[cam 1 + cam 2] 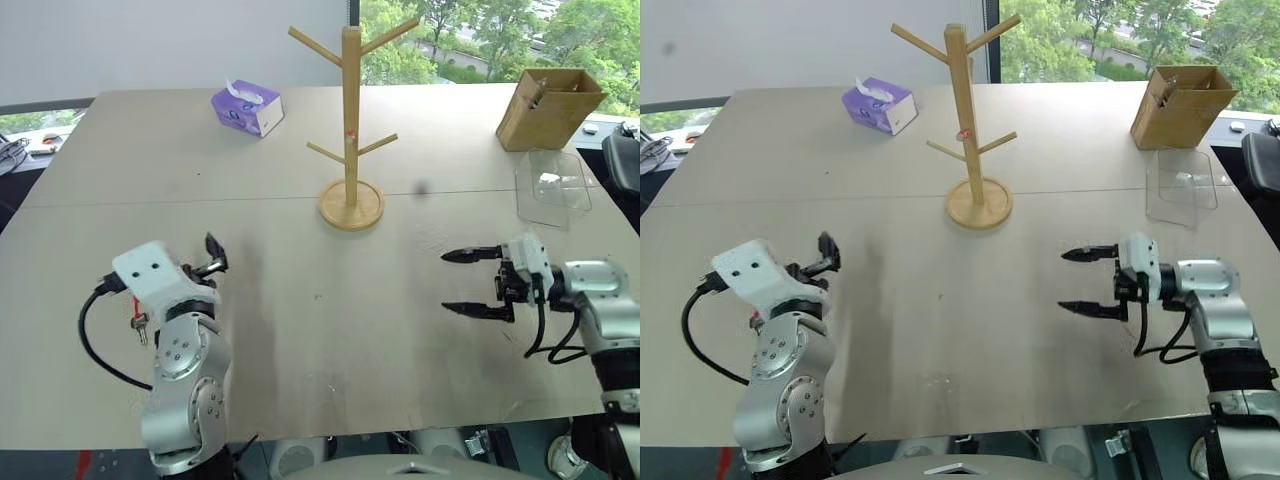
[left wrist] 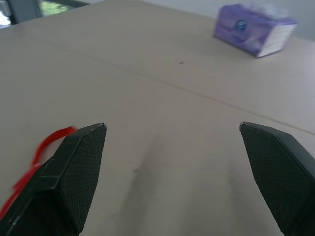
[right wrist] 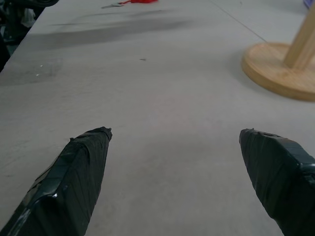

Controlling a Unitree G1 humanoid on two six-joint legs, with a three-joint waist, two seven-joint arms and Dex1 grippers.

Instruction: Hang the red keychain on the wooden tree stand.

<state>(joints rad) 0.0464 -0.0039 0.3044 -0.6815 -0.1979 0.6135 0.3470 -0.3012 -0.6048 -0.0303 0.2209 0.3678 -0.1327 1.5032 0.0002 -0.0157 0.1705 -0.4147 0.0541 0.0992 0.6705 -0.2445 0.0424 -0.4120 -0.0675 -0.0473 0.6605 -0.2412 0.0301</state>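
On the pale grey tabletop (image 1: 300, 330), the left tool (image 1: 212, 258) hangs nearest, its black fingers spread apart and gripping nothing. The thin red keychain (image 1: 137, 318) with its small silver key lies flat just beside that tool's wrist, well to the left of the tall light-wood tree stand (image 1: 351, 130) and nearer than it. The right tool (image 1: 467, 283) — fingers also wide apart, empty — points leftward, nearer than the stand and off to its right. Right of the stand's round base sits a clear plastic container (image 1: 553, 188); I cannot tell whether anything is in it. Beyond it stands an open brown cardboard box (image 1: 548, 106), contents unclear. Far left of the stand — a purple tissue box (image 1: 247, 107) with a white tissue poking out.
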